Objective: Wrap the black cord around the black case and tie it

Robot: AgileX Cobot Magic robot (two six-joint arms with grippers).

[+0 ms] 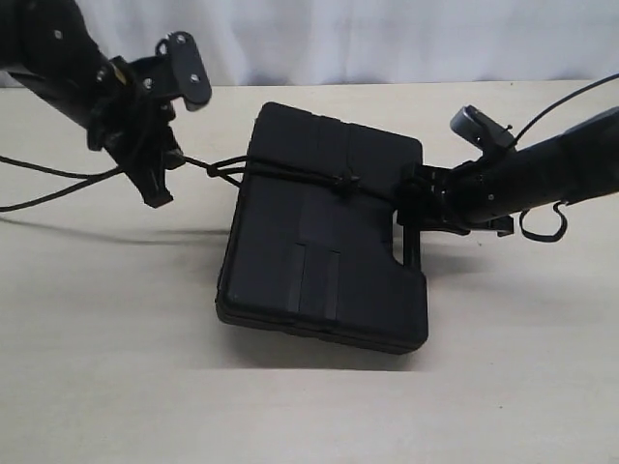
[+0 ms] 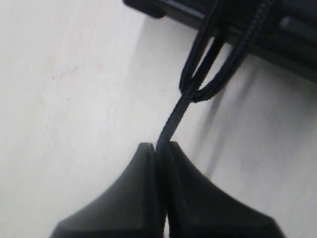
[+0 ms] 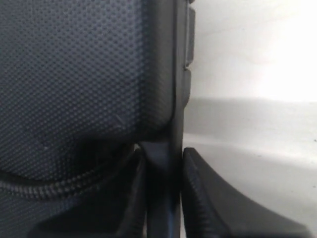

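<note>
The black case (image 1: 324, 232) sits tilted in the middle of the table, its right edge lifted. The black cord (image 1: 290, 172) runs across its upper part with a knot (image 1: 343, 181) near the middle. A loop of cord sticks out past the left edge of the case. My left gripper (image 1: 172, 159) is shut on a cord strand (image 2: 173, 116) that passes through that loop (image 2: 210, 74). My right gripper (image 1: 411, 208) is shut on the handle at the case's right side (image 3: 173, 163), one finger on each side of it. The cord (image 3: 59, 186) lies on the case's textured face there.
The table (image 1: 116, 367) is a pale wooden surface, with a white backdrop (image 1: 387, 39) behind it. Strands of the black cord trail over the table at far left. A cable loop (image 1: 546, 222) hangs from the right arm.
</note>
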